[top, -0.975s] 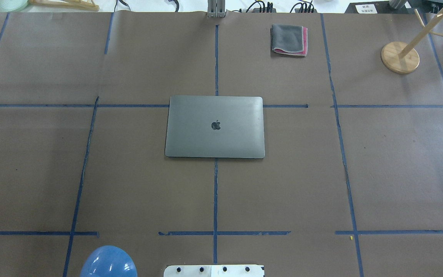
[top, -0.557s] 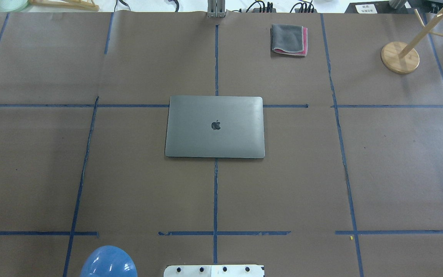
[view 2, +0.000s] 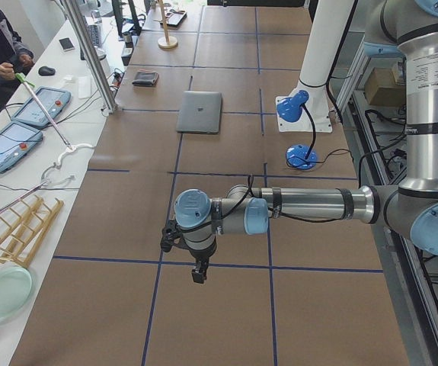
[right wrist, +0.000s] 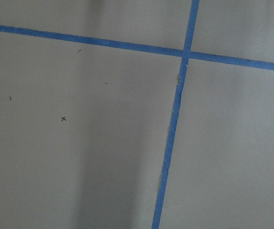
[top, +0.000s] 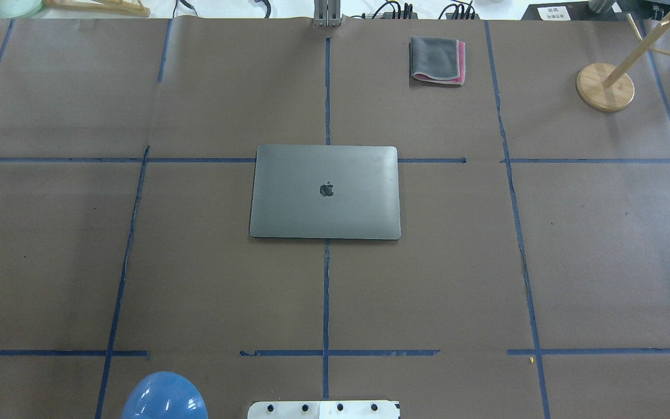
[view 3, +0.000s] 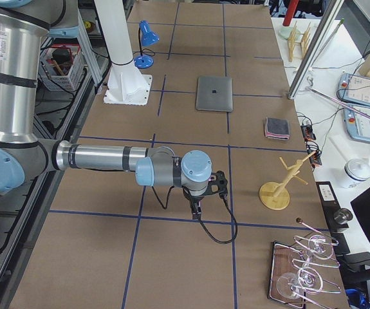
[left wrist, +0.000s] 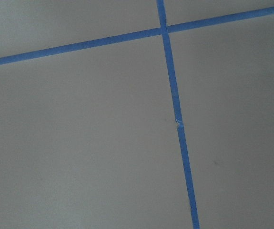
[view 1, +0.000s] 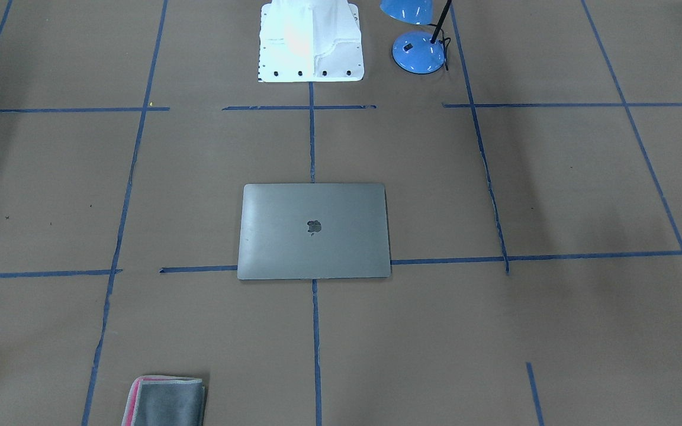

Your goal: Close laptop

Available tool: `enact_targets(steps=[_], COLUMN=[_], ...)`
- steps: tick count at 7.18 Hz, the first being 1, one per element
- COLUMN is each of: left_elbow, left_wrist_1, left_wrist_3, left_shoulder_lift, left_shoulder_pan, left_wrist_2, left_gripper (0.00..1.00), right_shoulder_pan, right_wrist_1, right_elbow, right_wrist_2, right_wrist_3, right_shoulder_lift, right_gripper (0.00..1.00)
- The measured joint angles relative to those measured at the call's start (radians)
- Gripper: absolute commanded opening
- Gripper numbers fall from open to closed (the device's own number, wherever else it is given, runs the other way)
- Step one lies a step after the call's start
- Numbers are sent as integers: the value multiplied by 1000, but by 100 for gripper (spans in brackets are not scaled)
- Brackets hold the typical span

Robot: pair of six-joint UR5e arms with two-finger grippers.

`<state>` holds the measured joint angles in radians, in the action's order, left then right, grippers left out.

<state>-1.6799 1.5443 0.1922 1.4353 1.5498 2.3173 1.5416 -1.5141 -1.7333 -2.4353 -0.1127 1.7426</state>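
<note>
hidden: the left tool and the right tool show only in the two side views, small and dark, each hanging point-down over the bare tabletop; i cannot tell whether either one's fingers are spread or pressed together.
wrist cameras: both show only brown paper and crossing blue tape lines, with no fingers in frame.
cut off: the blue desk lamp is sliced by the overhead view's bottom edge, as is the white base plate; the folded grey-and-pink cloth runs off the front view's bottom edge.
laptop look: the laptop is slim and space-grey, with its lid down flat. the dark apple logo faces up, and no keyboard or screen shows.
laptop place: it sits mid-tabletop, square to the tape grid, straddling the centre line, well apart from both tools and from the cloth.
one view only: the side views alone show the arms stretched low, one out toward each end of the tabletop; the overhead and side views alone show the whole round foot of the wooden stand at the far right.
</note>
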Motion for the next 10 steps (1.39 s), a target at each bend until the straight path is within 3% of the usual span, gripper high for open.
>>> enact_targets(steps=[4,10], left_elbow=[-6,-8], left_wrist_1=[3,5], left_wrist_3=[1,1], left_shoulder_lift=[-20,-21], left_shoulder_pan=[-1,-2], left_wrist_2=[0,2], left_gripper=[100,100], right_shoulder_pan=[0,0], right_wrist_1=[-2,-2], right_elbow=[-2,-5], right_wrist_2=[89,94], right_wrist_3=[44,52], right_shoulder_lift=[0,18], right_gripper=[100,100])
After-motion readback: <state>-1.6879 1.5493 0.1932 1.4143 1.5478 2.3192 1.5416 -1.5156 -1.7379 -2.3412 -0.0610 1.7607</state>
